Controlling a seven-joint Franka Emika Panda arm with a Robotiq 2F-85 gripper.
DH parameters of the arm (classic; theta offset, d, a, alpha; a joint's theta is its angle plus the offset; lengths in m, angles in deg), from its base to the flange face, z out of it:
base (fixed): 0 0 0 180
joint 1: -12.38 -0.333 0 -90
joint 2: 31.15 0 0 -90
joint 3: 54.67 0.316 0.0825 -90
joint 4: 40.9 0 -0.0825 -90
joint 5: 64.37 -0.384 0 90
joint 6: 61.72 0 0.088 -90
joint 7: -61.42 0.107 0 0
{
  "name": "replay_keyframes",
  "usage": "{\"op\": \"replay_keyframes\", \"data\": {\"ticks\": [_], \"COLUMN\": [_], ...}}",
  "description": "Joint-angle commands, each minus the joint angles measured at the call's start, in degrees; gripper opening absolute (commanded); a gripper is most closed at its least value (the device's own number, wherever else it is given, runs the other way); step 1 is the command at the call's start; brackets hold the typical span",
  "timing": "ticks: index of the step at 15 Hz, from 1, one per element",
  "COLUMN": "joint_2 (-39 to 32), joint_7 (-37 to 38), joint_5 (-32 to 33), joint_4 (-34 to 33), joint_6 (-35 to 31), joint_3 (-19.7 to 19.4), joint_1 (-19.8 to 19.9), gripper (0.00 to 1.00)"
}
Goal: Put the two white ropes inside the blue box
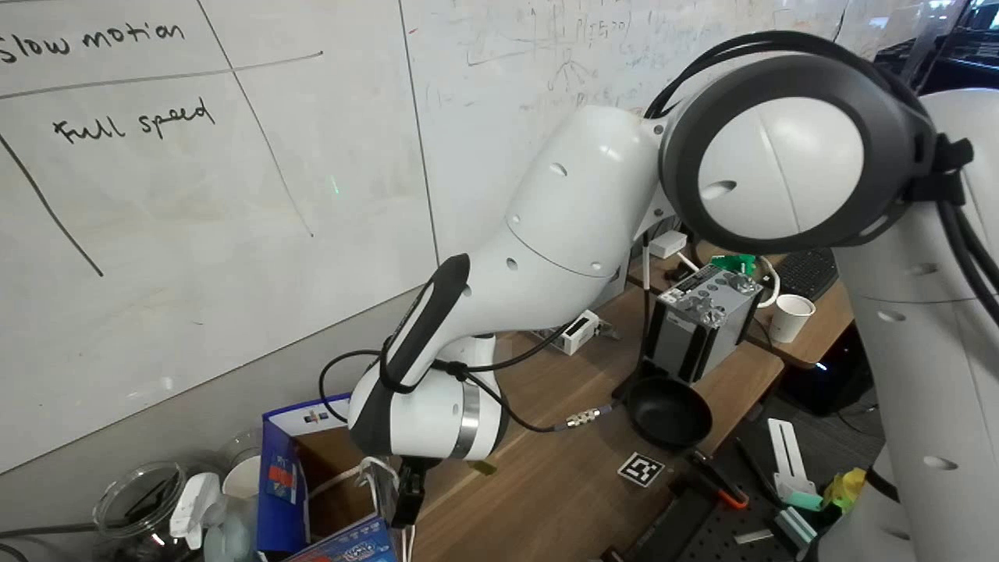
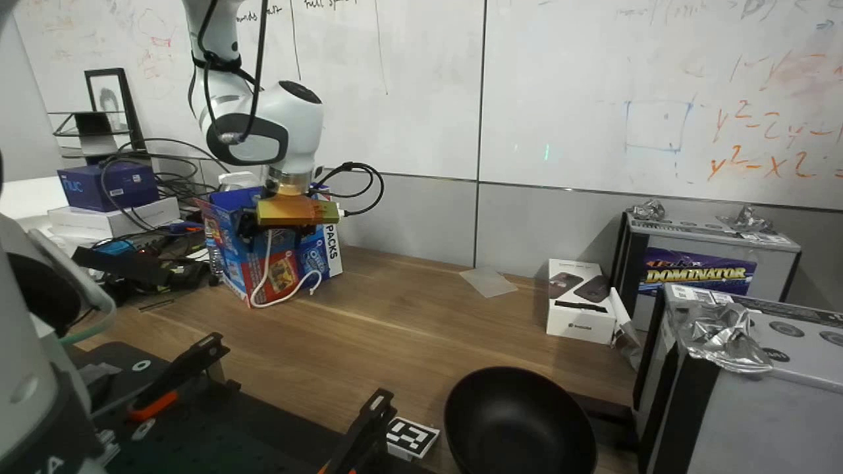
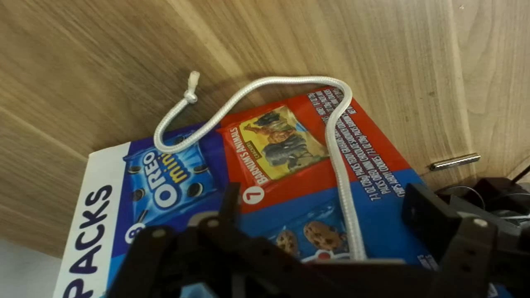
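Note:
The blue box stands on the table with its top flaps up; in an exterior view its brown inside shows beside a printed flap. A white rope drapes down the box's printed outer wall, its knotted end curling by the table. White cord also crosses the box opening; whether this is the second of the two white ropes I cannot tell. My gripper is open, pointing down at the box's rim. Between its spread fingers the rope passes without being pinched. The rim hides partly behind the gripper.
Glass jars and a white cup crowd one side of the box. Dark cables and a navy carton lie behind. Farther off are a black pan, a tag card, a white phone box and grey devices.

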Motion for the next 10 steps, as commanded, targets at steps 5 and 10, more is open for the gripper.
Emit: {"op": "replay_keyframes", "data": {"ticks": [5, 10], "joint_2": [-1.0, -1.2], "joint_7": [-0.5, -0.6], "joint_5": [1.4, 1.8], "joint_4": [-1.4, -1.4], "joint_6": [0.2, -0.3], "joint_3": [-0.2, -0.2], "joint_1": [-0.2, -0.3], "gripper": [0.87, 0.42]}}
